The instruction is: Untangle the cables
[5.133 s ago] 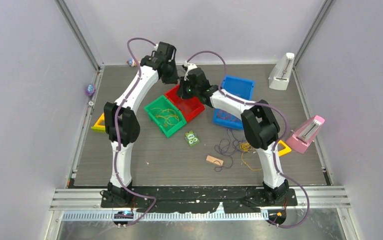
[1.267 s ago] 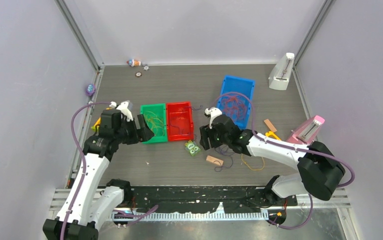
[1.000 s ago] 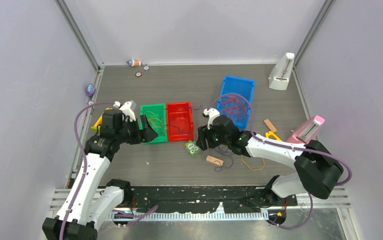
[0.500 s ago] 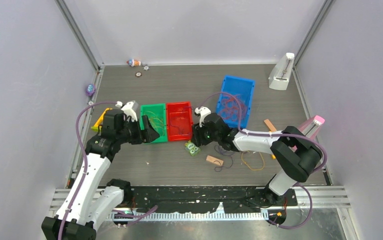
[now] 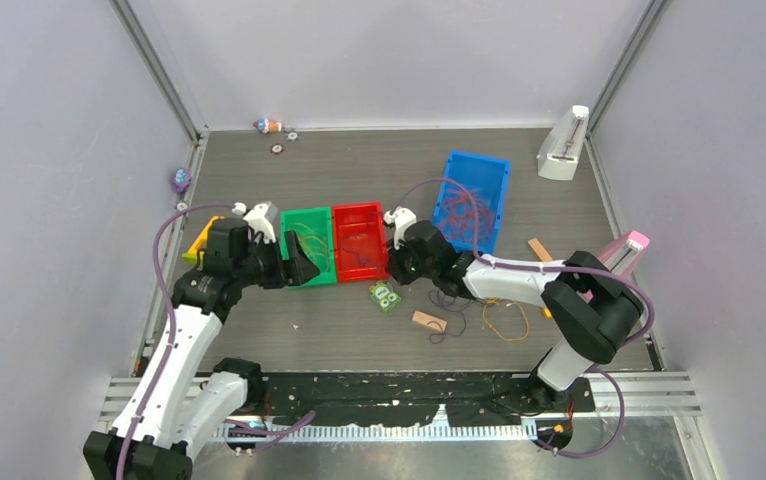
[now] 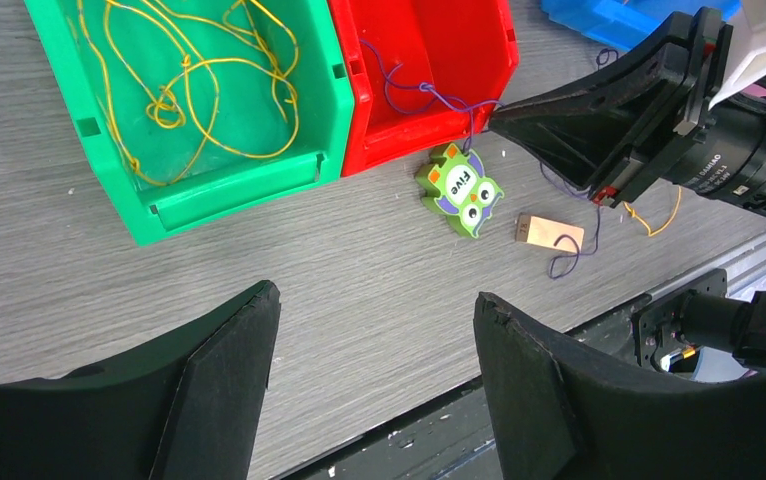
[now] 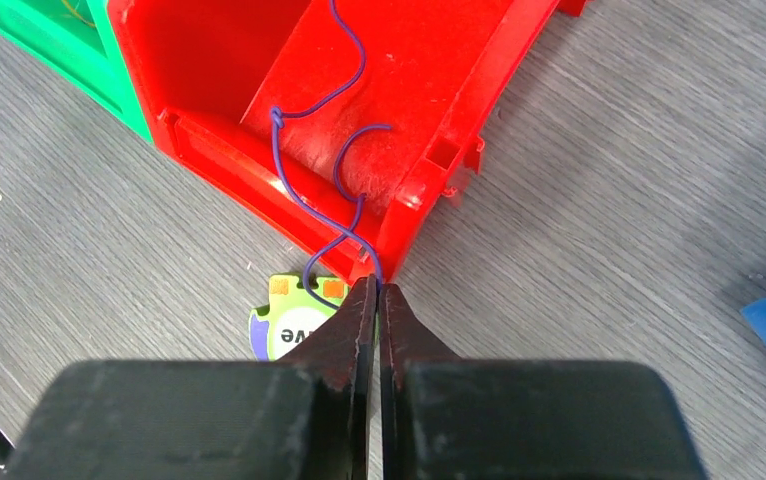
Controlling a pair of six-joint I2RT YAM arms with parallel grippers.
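- two hands appear. the right hand point(image 7: 378, 292) is pressed together, its tips pinching a purple cable point(image 7: 344, 160) right at the near corner of the red bin point(image 7: 429, 170).
- one second earlier this hand stood spread beside the loose tangle point(image 5: 457, 305) on the bench point(image 6: 359, 270). it has since slid across to the bin corner and snapped closed.
- from the tips the strand climbs ahead over the bin wall, passes a small knot and trails along the red floor. judged from this, one purple strand is now secured, free of the tangle and partly in the bin, ready to be drawn further in.
- the owl block point(image 7: 294, 325) lies just below and left of the tips, with the strand across its edge.
- the left hand point(image 6: 374, 370) is spread and holds nothing. the green bin point(image 6: 229, 190) with its yellow cables point(image 6: 189, 75) lies ahead and to its left. its pose has barely altered in the last second.
- behind the right hand the tangle of purple and yellow remains to be sorted. orange-red cables point(image 5: 464, 205) fill the blue bin point(image 5: 479, 160), to its right.
- five seconds earlier both arms reached over the far side of the bins, and the green and red bins sat askew. they now sit squarely side by side.
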